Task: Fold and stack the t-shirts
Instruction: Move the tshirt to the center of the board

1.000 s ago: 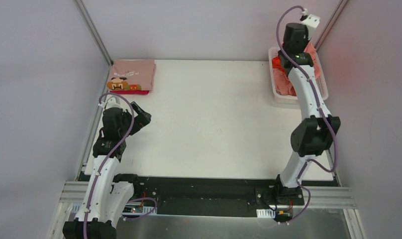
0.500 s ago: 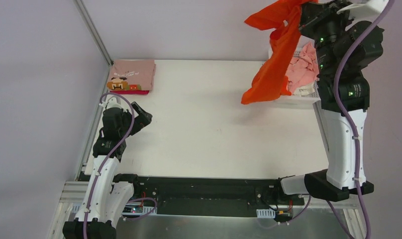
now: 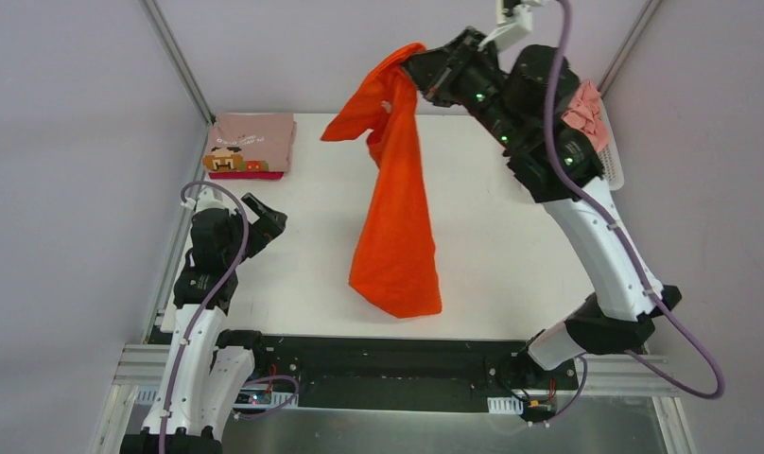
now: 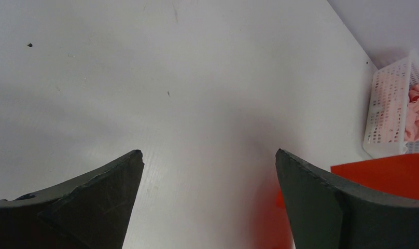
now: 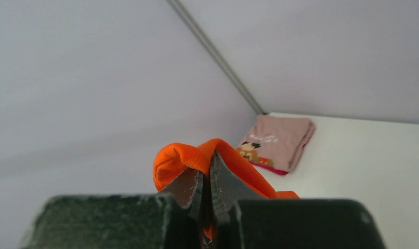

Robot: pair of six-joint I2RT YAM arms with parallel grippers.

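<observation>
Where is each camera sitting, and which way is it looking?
Top: high behind the robot, looking down on the table. It shows the left arm and right arm, and the right end effector holding up the orange shirt.
Left wrist: on the left arm. The open left end effector frames a low look across the table to the basket.
Right wrist: on the right arm, looking along its shut fingers toward the folded shirts.
Shared: all three see the orange shirt.

I work in a lab test cell. Plain grey panels (image 3: pixel 76 142) on metal framing (image 3: pixel 177 61) enclose my white worktop (image 3: pixel 492 246).
</observation>
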